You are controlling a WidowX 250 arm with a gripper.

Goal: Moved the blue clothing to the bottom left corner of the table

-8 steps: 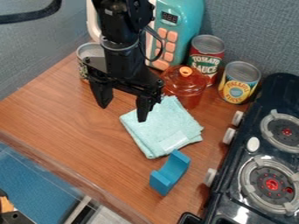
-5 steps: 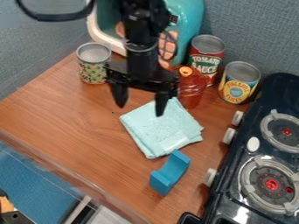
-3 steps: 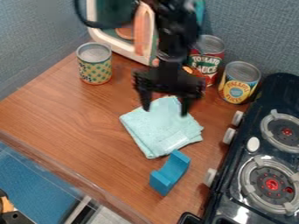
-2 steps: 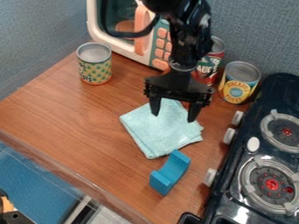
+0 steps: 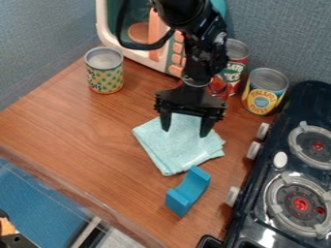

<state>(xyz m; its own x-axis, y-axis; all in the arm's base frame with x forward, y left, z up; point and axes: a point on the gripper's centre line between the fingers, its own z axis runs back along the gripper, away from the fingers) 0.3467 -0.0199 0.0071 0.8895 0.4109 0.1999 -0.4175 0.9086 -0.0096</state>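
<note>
You're keeping the gripper (image 5: pixel 186 133) above the folded blue cloth (image 5: pixel 178 147), its fingers (image 5: pixel 205 127) standing apart, presumably so they're straddling fabric to pinch; the cloth is lying mid-desk (image 5: pixel 84 140), beside the blue block (image 5: pixel 188 192).

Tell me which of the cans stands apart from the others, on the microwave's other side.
The can with green dots, at the table's far left; the red and yellow cans stand together.

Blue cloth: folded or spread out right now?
Folded: the blue cloth lies as a compact, roughly square pad, with layered edges showing at its right corner.
</note>
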